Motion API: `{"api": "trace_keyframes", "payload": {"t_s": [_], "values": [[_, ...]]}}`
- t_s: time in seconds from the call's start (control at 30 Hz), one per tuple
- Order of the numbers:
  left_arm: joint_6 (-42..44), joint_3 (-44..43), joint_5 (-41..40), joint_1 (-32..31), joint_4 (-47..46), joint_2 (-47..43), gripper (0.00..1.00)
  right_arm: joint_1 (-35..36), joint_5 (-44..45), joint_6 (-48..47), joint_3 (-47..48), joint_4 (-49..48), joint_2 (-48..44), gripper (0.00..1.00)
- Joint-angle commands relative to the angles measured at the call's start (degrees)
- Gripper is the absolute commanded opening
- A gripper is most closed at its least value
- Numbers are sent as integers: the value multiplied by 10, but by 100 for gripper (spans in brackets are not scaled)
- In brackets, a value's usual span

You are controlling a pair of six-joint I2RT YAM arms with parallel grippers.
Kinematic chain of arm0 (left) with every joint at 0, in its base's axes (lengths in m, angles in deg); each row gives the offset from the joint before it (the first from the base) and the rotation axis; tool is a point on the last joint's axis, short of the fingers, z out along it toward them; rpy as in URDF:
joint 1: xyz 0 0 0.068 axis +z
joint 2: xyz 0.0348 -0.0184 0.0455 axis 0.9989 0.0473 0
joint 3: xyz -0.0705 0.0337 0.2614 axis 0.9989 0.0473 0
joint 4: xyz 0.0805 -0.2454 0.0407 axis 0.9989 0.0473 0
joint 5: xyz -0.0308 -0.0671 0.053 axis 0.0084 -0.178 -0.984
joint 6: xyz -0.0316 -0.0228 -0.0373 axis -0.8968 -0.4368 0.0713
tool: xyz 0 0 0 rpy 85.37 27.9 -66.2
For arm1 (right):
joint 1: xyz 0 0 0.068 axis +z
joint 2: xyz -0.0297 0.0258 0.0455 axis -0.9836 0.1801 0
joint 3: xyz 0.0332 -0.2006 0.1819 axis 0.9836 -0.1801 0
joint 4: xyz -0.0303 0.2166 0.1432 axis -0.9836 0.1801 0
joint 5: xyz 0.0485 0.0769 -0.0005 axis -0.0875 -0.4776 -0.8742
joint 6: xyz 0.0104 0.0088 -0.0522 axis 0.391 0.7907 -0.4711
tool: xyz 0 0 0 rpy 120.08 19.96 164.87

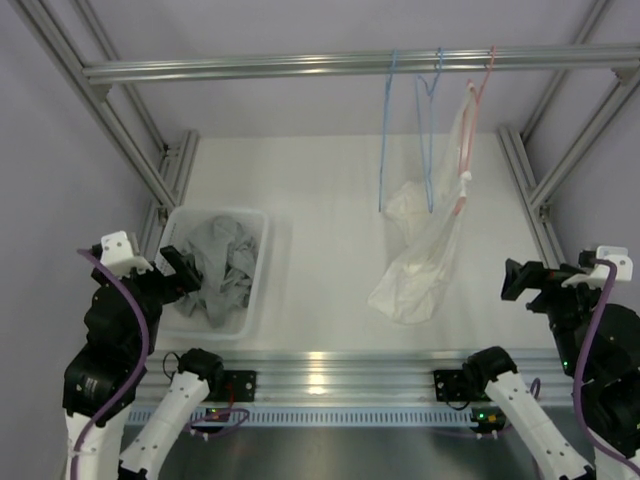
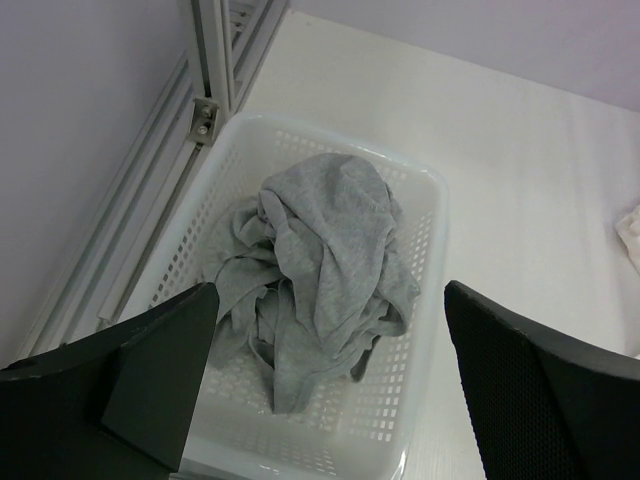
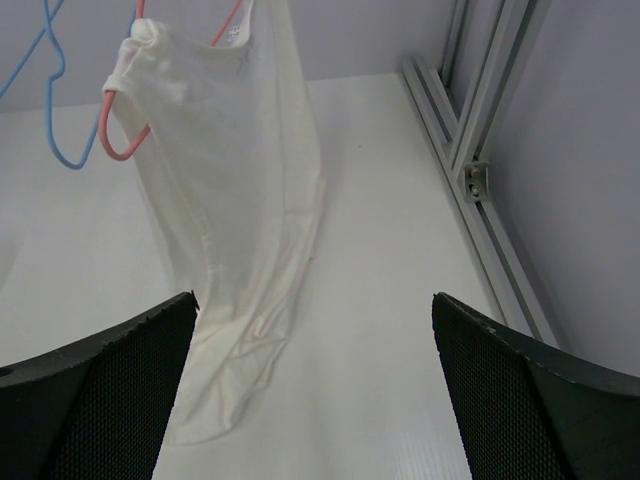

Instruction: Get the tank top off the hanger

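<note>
Right gripper [image 1: 515,281]: jaws spread wide, holding nothing, hovering above the counter [image 1: 320,190] at its right edge. Left gripper [image 1: 180,268]: equally wide and empty, over the basket [image 1: 258,262] of grey clothes [image 1: 220,265]. The tank top [image 1: 422,262] hangs left of and slightly beyond my right gripper, draped on the pink hanger [image 1: 470,110] hooked to the far rail [image 1: 300,66]. Its long axis runs down from hanger to counter, the hem resting there. I judge the right arm nearer, so the approach should go leftward and away from the bases.
</note>
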Motion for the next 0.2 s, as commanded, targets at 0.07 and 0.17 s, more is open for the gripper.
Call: {"api": "trace_keyframes", "payload": {"t_s": [0.07, 0.17], "values": [[3, 14, 13, 1, -3, 11, 99, 5, 20, 2, 4, 11, 17, 99], [4, 14, 15, 1, -4, 17, 99, 5, 22, 7, 4, 11, 22, 99]]}}
